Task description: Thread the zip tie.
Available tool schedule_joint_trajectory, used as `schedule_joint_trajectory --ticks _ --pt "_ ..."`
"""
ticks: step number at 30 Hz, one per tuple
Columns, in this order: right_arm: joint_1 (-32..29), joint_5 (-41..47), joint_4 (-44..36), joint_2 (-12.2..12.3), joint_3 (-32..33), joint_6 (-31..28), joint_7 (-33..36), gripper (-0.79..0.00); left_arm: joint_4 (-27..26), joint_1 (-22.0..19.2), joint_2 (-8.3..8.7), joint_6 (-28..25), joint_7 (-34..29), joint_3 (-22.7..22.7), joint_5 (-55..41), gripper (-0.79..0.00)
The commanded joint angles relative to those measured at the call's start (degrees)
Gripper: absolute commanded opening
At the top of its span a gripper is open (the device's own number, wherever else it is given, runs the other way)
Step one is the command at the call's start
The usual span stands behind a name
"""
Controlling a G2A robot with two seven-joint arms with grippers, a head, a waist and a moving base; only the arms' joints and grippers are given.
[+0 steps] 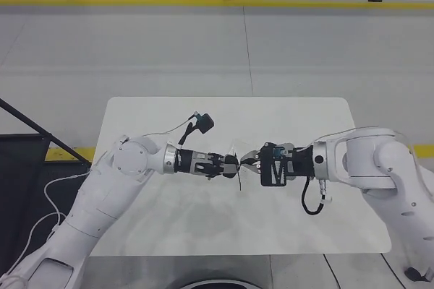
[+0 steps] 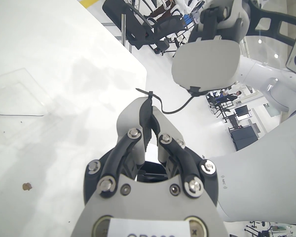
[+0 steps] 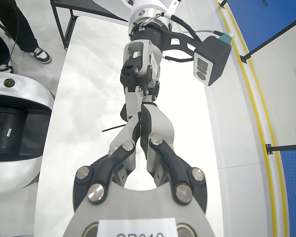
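Zip tie (image 2: 150, 94) is up in the air over the middle of the table (image 1: 202, 217), strung between both grippers. My guess for doing this bit well: keep the tail lined up with the head slot, feed it slowly, and don't twist the strap. The left gripper (image 2: 148, 103) has its fingers pressed together on the tie right at the head, with a short tip poking past. Further out, the right gripper (image 3: 140, 122) is clamped on the other end, and the strap bows between them.

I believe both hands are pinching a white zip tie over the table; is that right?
Not quite: the zip tie is black, as the left wrist view shows; the left hand and right hand do both pinch it over the table.
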Motion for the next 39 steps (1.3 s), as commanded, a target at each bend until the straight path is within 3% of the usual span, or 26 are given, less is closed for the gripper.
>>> schedule_joint_trajectory --ticks 1,9,19,30,38,39 --pt "-0.1 -0.3 -0.1 0.0 0.3 0.4 -0.1 -0.785 0.0 0.2 0.07 0.3 0.5 -0.2 0.4 -0.785" --pt "-1.7 -3.3 -1.3 0.0 3.0 5.3 -2.6 -0.785 0.2 0.4 0.14 1.6 1.2 -0.2 0.2 -0.785" --pt "-6.1 -14.8 -4.6 0.3 6.5 12.0 -7.6 -0.785 0.4 -0.2 -0.09 1.7 0.6 1.0 0.0 -0.785" --pt "-6.8 -14.2 -3.8 0.1 5.7 3.7 -7.8 -0.785 1.2 -0.7 -0.29 1.7 2.6 1.1 0.0 -0.785" --pt "-6.0 -14.1 -3.2 -0.5 5.4 4.7 -7.4 -0.785 1.4 -0.9 -0.37 1.4 2.9 1.3 0.0 -0.785" --pt "-6.1 -13.7 -3.0 -0.6 5.3 4.5 -7.5 -0.610 1.5 -0.9 -0.38 1.4 3.1 1.2 -0.1 -0.785"
